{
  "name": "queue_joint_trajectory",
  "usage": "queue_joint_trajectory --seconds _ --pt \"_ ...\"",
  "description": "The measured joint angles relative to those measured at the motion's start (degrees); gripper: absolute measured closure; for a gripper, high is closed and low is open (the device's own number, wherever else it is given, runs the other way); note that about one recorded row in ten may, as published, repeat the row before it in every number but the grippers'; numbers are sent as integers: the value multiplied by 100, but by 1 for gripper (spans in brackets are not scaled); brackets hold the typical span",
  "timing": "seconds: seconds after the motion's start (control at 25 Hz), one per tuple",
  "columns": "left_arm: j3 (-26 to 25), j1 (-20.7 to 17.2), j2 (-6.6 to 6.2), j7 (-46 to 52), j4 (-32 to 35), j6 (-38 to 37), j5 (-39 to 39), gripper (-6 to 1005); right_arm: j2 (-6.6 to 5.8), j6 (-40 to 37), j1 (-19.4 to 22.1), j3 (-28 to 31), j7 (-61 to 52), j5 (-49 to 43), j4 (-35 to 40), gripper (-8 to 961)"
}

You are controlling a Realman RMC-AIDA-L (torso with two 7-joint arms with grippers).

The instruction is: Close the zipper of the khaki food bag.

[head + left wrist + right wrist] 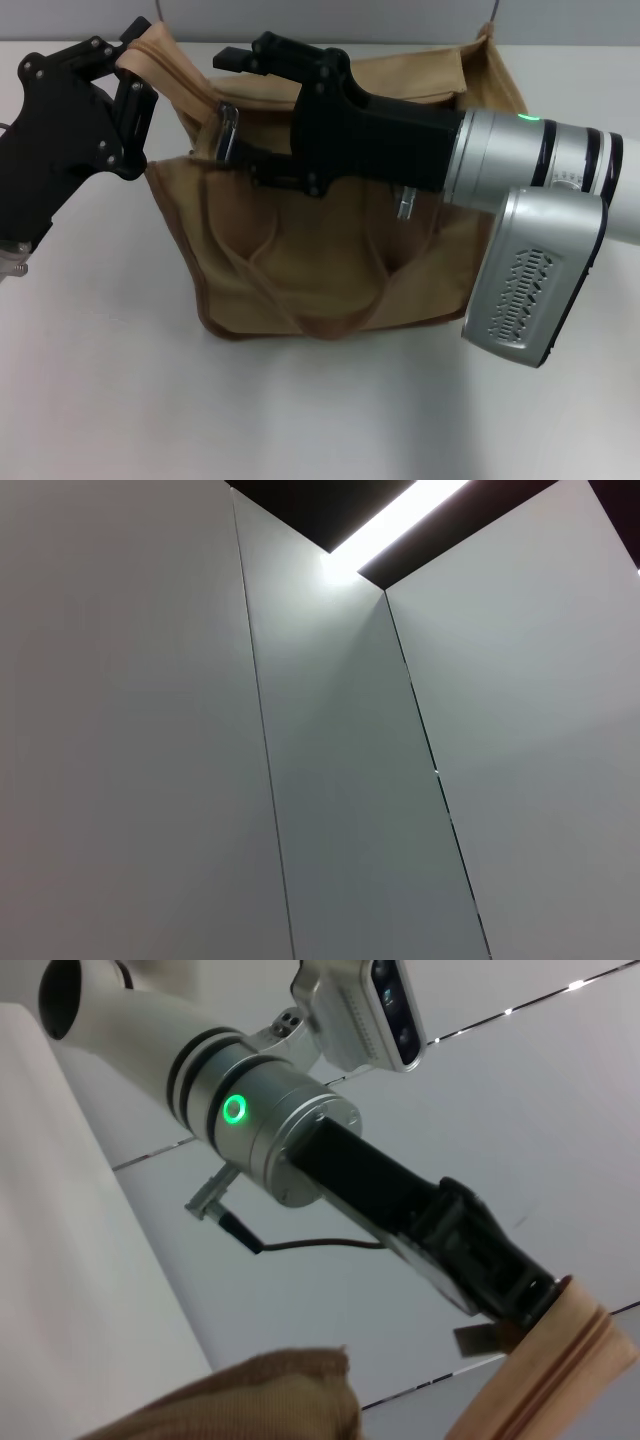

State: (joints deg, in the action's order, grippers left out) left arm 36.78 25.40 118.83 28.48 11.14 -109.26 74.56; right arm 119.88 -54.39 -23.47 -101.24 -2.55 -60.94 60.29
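Observation:
The khaki food bag (330, 260) stands on the white table, its two handle straps (320, 325) hanging on the near side. My left gripper (135, 65) is shut on the khaki tape end at the bag's top left corner; the right wrist view shows it (540, 1305) pinching that tape end (575, 1345). My right gripper (225, 105) reaches across the bag's top from the right, its fingers spread apart. The shiny silver pull tab (228, 130) of the zipper stands between them near the left end. The arm hides most of the zipper.
The white table (120, 400) lies all around the bag. My right arm's silver wrist and camera housing (530, 270) hang over the bag's right side. The left wrist view shows only grey wall panels (330, 780) and a ceiling light.

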Motion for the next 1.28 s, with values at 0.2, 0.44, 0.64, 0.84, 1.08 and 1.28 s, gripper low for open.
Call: queue_joint_trajectory --seconds 0.2,0.44,0.64,0.84,1.08,1.28 --pt "21 0 0 6 -47 10 -4 968 0 -72 80 -215 650 550 -118 169" --pt "15 3 0 9 -69 -15 -4 968 0 -17 73 -305 853 728 -221 196" --pt "13 1 0 9 -69 -33 -3 968 0 -10 77 -284 862 731 -279 219" --pt "19 7 0 9 -69 -34 -2 968 0 -9 83 -278 864 734 -310 329" --pt "10 9 0 22 -69 -34 -2 968 0 -15 90 -285 867 734 -341 509" --pt "2 9 0 27 -69 -32 -2 968 0 -58 98 -285 870 734 -350 560"
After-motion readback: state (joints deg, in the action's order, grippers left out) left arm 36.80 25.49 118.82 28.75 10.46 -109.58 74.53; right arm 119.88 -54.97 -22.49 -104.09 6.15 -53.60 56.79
